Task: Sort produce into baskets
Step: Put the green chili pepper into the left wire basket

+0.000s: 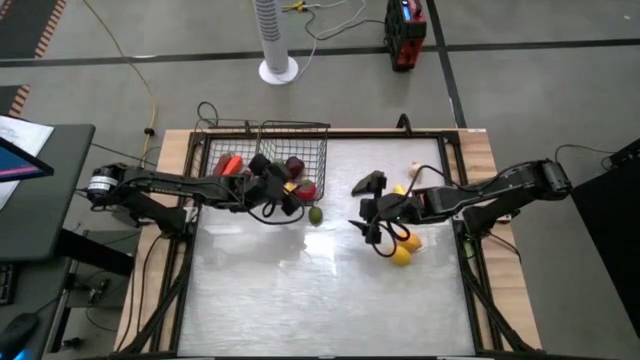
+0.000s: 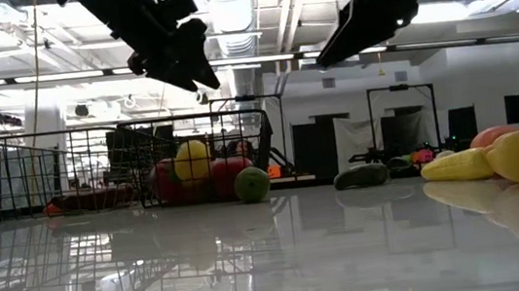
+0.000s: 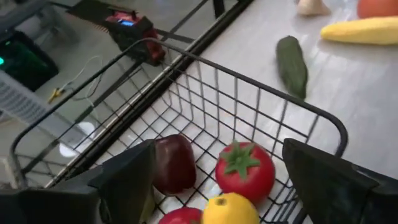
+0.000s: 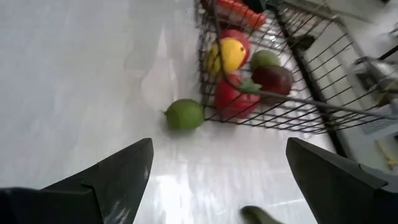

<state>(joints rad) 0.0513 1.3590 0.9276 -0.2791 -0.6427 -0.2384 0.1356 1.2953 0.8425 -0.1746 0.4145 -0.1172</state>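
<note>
Two adjoining black wire baskets stand at the table's far left: the deeper one [image 1: 297, 131] holds a red tomato [image 3: 245, 169], a dark red apple [image 3: 175, 163] and a yellow lemon [image 3: 230, 209]. The shallower one [image 1: 213, 152] holds long red pieces [image 1: 229, 163]. My left gripper [image 1: 288, 190] hangs open and empty over the deeper basket [image 3: 249, 93]. A green lime [image 1: 315, 214] lies on the table just outside that basket. My right gripper [image 1: 363, 216] is open and empty above the table's middle, facing the lime [image 4: 185, 115]. Yellow pieces [image 1: 402, 250] lie under the right arm.
A dark green cucumber [image 3: 292, 65], a long yellow piece [image 3: 364, 30] and an orange one [image 3: 379, 6] lie on the table's right half. The table's near half [image 1: 320, 300] is bare. A white pole base [image 1: 278, 68] and a red device [image 1: 405, 35] stand on the floor beyond the table.
</note>
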